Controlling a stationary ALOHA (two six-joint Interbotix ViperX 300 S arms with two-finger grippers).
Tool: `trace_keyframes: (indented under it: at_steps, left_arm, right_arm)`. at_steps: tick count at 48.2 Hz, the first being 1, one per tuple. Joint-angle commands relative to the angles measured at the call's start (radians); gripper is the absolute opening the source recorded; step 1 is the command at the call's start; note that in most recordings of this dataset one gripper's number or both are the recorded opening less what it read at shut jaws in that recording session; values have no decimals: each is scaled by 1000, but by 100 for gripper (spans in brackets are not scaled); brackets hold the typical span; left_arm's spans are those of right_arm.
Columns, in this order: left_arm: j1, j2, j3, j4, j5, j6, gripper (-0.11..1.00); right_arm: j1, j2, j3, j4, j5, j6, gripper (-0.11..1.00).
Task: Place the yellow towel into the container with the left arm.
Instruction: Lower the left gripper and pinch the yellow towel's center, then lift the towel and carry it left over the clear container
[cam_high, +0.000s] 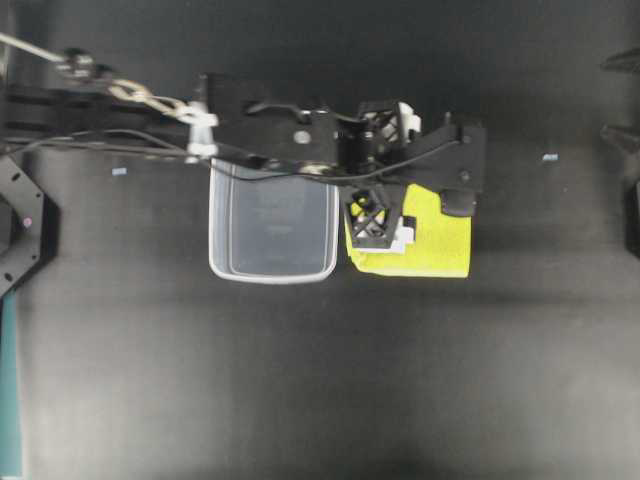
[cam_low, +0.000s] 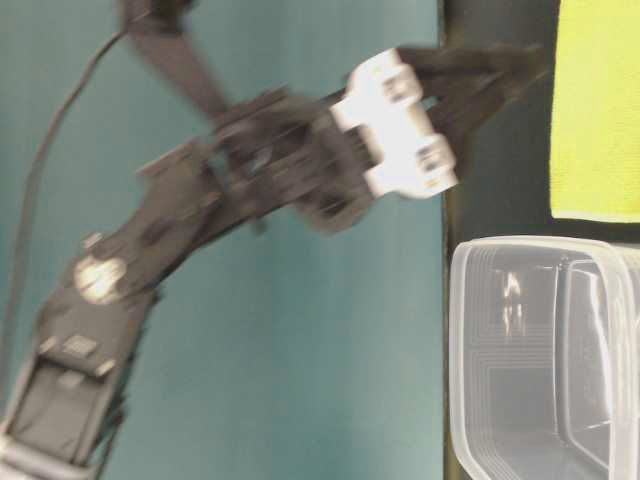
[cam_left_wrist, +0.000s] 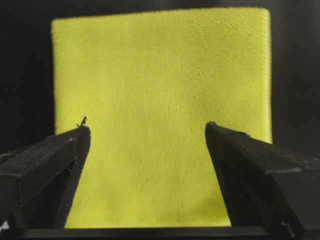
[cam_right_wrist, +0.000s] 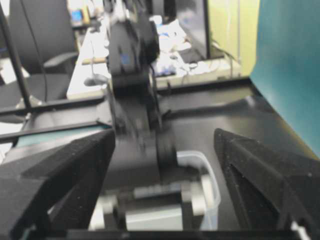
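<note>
The yellow towel (cam_high: 425, 240) lies flat and folded on the black table, just right of the clear container (cam_high: 272, 222), which holds nothing. The left arm (cam_high: 260, 130) reaches in from the left, across the container's far rim. My left gripper (cam_high: 415, 212) hovers over the towel with its jaws spread wide. In the left wrist view the towel (cam_left_wrist: 160, 100) fills the gap between the two black fingers (cam_left_wrist: 70, 150), and my left gripper (cam_left_wrist: 147, 129) is open with nothing pinched. My right gripper (cam_right_wrist: 165, 137) is open and empty, facing the left arm and the container (cam_right_wrist: 210, 185).
Two small tape marks (cam_high: 119, 171) (cam_high: 549, 157) sit on the table. A black frame piece (cam_high: 18, 215) stands at the left edge. In the table-level view a teal backdrop (cam_low: 300, 330) stands behind the blurred arm, with the container (cam_low: 545, 350) and towel (cam_low: 598, 110) to its right.
</note>
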Motion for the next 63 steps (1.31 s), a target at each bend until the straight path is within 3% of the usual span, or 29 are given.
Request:
trace_keyframes:
  at_steps: [1, 21, 24, 34, 37, 44, 52, 58, 63]
  left_arm:
    - [2, 46, -34, 3, -2, -5, 89]
    - [-23, 170, -48, 3, 2, -29, 84]
    - [-29, 172, -46, 3, 3, -21, 74]
    - [-38, 147, -67, 3, 6, -17, 16]
    - [-35, 120, -86, 3, 23, -17, 7]
    - [-28, 29, -140, 3, 117, -15, 7]
    - [-26, -138, -175, 3, 314, -15, 7]
    - [-12, -264, -120, 3, 423, -15, 7]
    - [5, -371, -14, 3, 453, -17, 7]
  right_arm:
    - [-3, 5, -11, 3, -25, 2, 77]
    - [-3, 3, -11, 3, -29, 35, 77]
    - [-3, 3, -12, 3, -31, 40, 77]
    - [-3, -6, -15, 3, -29, 40, 76]
    - [-3, -9, -15, 3, -31, 40, 76]
    - [-3, -14, -15, 3, -31, 40, 76]
    - [-3, -15, -15, 3, -37, 40, 76]
    - [-3, -17, -17, 3, -37, 40, 76]
    - [-3, -17, -17, 3, -37, 40, 76]
